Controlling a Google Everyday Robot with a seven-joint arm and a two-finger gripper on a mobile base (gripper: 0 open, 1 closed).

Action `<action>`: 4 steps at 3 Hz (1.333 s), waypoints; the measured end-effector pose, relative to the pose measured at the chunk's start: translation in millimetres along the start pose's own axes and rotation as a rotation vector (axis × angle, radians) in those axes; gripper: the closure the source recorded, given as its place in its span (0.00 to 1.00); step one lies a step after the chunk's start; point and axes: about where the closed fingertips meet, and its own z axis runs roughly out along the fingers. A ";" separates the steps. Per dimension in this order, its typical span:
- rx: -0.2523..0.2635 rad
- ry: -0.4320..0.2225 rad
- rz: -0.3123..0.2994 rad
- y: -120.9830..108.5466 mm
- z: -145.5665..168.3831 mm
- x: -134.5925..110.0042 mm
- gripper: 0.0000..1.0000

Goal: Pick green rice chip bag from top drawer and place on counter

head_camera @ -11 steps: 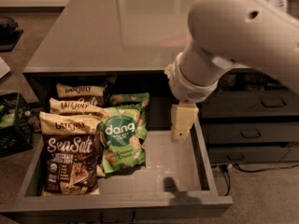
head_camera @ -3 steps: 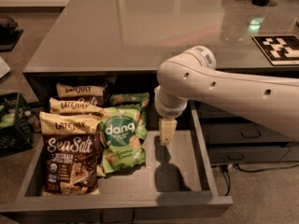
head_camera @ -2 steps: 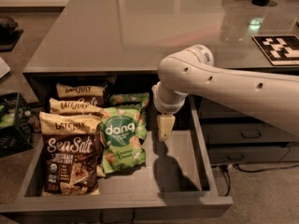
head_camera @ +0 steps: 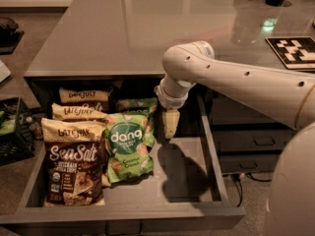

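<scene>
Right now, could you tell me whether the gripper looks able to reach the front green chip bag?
Probably yes: the gripper hangs in the open drawer right beside the front green chip bag, and nothing covers the bag.

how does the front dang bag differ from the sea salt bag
The green rice chip bag is bright green, the Sea Salt bag dark brown. The Sea Salt bag looks larger than the green one. The end effector hangs beside the green rice chip bag, apart from the Sea Salt bag. Both lie label-up in the top drawer.
</scene>
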 end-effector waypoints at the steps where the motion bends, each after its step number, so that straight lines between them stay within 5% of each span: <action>1: 0.002 -0.002 -0.003 -3.5 -0.8 -0.1 0.00; 2: 0.034 -0.026 -0.030 13.3 -0.4 -21.2 0.00; 3: 0.043 0.025 -0.084 57.1 17.6 -49.9 0.00; 4: 0.049 0.018 -0.083 60.2 16.1 -53.0 0.00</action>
